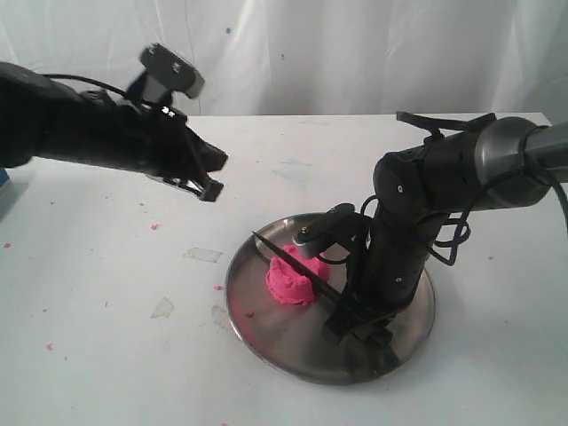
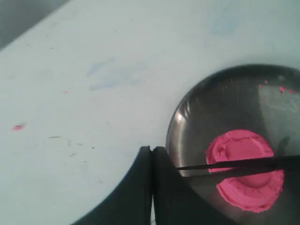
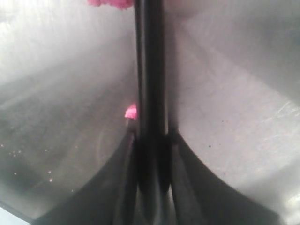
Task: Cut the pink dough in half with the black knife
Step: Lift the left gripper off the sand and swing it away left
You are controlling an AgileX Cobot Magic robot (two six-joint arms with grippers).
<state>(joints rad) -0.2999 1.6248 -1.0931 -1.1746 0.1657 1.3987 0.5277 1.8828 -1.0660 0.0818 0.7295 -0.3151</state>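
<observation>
The pink dough sits as a round dimpled mound on the steel plate. Across its top lies the black knife, blade pointing away from the right arm. My right gripper is shut on the knife's handle, low over the plate. In the right wrist view the knife runs straight out from the right gripper. My left gripper hangs shut and empty above the table, left of the plate. In the left wrist view the dough shows with the blade over it, past the shut left gripper.
Small pink crumbs dot the white table, and one crumb lies on the plate beside the knife. A blue object shows at the far left edge. White curtains hang behind.
</observation>
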